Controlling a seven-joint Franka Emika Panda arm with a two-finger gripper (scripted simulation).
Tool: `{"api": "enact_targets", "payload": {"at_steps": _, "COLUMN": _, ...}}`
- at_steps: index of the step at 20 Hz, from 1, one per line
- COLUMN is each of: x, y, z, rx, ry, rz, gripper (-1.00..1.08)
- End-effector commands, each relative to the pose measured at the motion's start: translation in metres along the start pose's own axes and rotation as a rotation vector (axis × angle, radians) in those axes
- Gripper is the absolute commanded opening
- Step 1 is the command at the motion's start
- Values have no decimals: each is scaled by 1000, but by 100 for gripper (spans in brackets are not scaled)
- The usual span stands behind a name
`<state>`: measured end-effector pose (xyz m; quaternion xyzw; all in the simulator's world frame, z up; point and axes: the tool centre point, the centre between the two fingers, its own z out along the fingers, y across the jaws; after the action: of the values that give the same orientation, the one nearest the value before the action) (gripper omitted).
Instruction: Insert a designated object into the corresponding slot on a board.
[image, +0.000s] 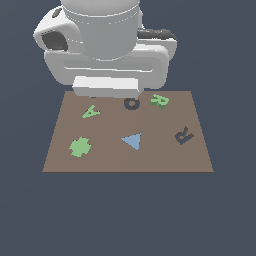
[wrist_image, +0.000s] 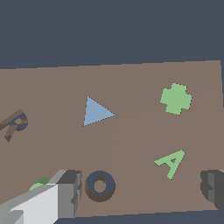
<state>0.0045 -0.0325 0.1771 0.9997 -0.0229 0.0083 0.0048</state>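
**Arm hung over the far edge of the board, green R lying loose**

In the exterior view, from left to right, the brown board (image: 128, 160) carried a green cross (image: 80, 147) near its front left corner, a green letter A (image: 90, 112) behind it, a blue triangle (image: 132, 141) near the middle, a dark ring (image: 131, 104) at the far edge, the light-green R block (image: 160, 100) just to the ring's right, and the dark R-shaped slot (image: 184, 135) nearest the exterior view's right edge. The R block lay flat on the board, well apart from its slot and nearer the far edge. The arm's white body (image: 106, 45) loomed over the far side of the board and hid its own fingers in that view.

In the wrist view, the gripper (wrist_image: 142, 186) stood spread wide and held nothing: one finger (wrist_image: 70, 192) and the other finger (wrist_image: 213, 186) were far apart, with the ring (wrist_image: 100, 186) and the A (wrist_image: 171, 162) showing between them. A sliver of the green R block (wrist_image: 40, 183) peeked out beside the first finger; whether they touched could not be told. The slot (wrist_image: 14, 124), triangle (wrist_image: 97, 112) and cross (wrist_image: 176, 99) lay farther off across the board (wrist_image: 131, 78).
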Motion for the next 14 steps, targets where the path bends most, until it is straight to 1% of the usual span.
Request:
{"api": "enact_targets", "payload": {"at_steps": 1, "x": 0, "y": 0, "z": 0, "rx": 0, "ry": 0, "rz": 0, "gripper": 100}}
{"api": "enact_targets", "payload": {"at_steps": 8, "x": 0, "y": -7, "z": 5, "rx": 1, "ry": 0, "rz": -46, "gripper": 100}}
{"api": "enact_targets", "payload": {"at_steps": 14, "x": -2, "y": -25, "z": 17, "rx": 3, "ry": -1, "rz": -160, "gripper": 100}}
